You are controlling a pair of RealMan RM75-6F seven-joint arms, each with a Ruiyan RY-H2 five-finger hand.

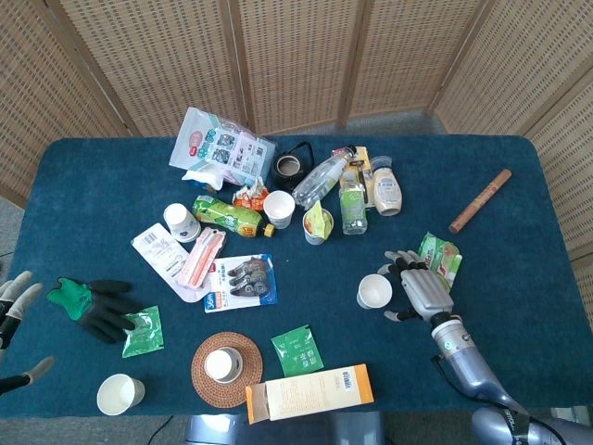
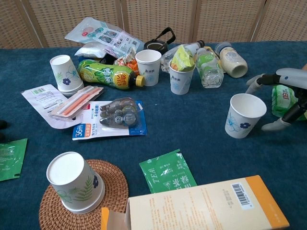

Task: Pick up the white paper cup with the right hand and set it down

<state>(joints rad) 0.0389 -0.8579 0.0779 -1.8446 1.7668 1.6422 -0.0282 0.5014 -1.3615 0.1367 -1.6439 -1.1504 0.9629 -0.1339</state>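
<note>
The white paper cup (image 1: 374, 291) (image 2: 244, 115) stands upright on the blue table, mouth up, with a blue flower print on its side. My right hand (image 1: 422, 289) (image 2: 283, 98) sits just to its right, fingers spread and curved toward the cup, a small gap between them and its wall. It holds nothing. My left hand (image 1: 13, 320) shows at the far left edge of the head view, fingers apart and empty, far from the cup.
A green packet (image 1: 439, 255) lies behind the right hand. Bottles and a snack-filled cup (image 1: 318, 224) crowd the back. A tea sachet (image 2: 168, 171), cardboard box (image 2: 201, 203) and upturned cup on a woven coaster (image 2: 74, 182) lie in front. A wooden stick (image 1: 480, 201) lies far right.
</note>
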